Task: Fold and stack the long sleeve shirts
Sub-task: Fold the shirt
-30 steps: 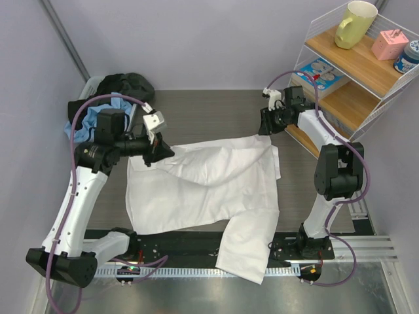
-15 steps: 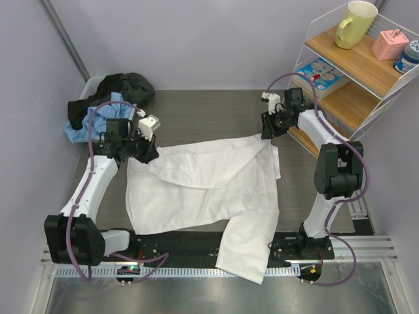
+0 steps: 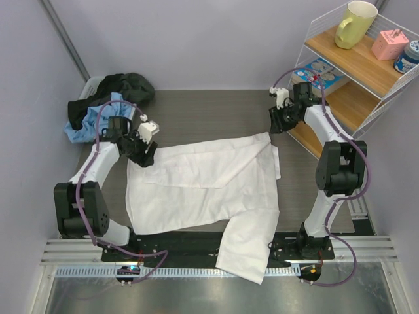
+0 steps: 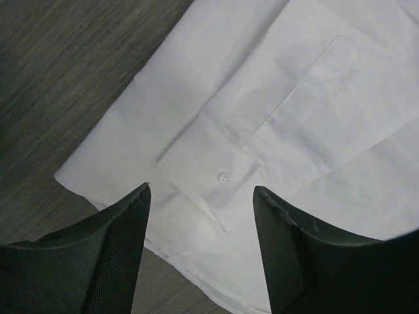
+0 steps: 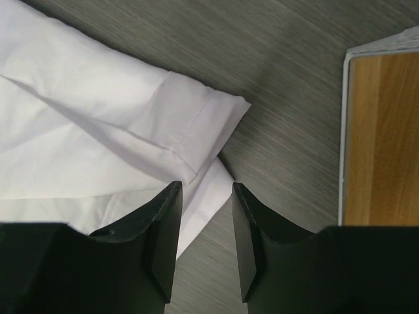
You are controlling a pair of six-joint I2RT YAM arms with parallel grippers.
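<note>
One white long sleeve shirt (image 3: 203,186) lies spread across the middle of the table, with a sleeve hanging over the near edge (image 3: 245,252). My left gripper (image 3: 145,156) hovers at its back left corner, open and holding nothing. In the left wrist view the gripper (image 4: 200,193) stands just above the buttoned cuff (image 4: 224,175), which lies flat on the shirt body. My right gripper (image 3: 278,125) is off the shirt's back right corner. In the right wrist view that gripper (image 5: 204,190) is open over the shoulder corner (image 5: 196,124) and the bare table.
A heap of dark and blue clothes (image 3: 108,98) sits at the back left. On the right stands a wire shelf unit (image 3: 347,98) with wooden boards, a yellow mug (image 3: 355,23) and a pink box (image 3: 389,44). Its edge (image 5: 383,131) is close to my right gripper.
My left gripper carried the sleeve cuff back and left, lowered, then opened and let it go onto the shirt. My right gripper drifted slightly right, away from the shirt.
</note>
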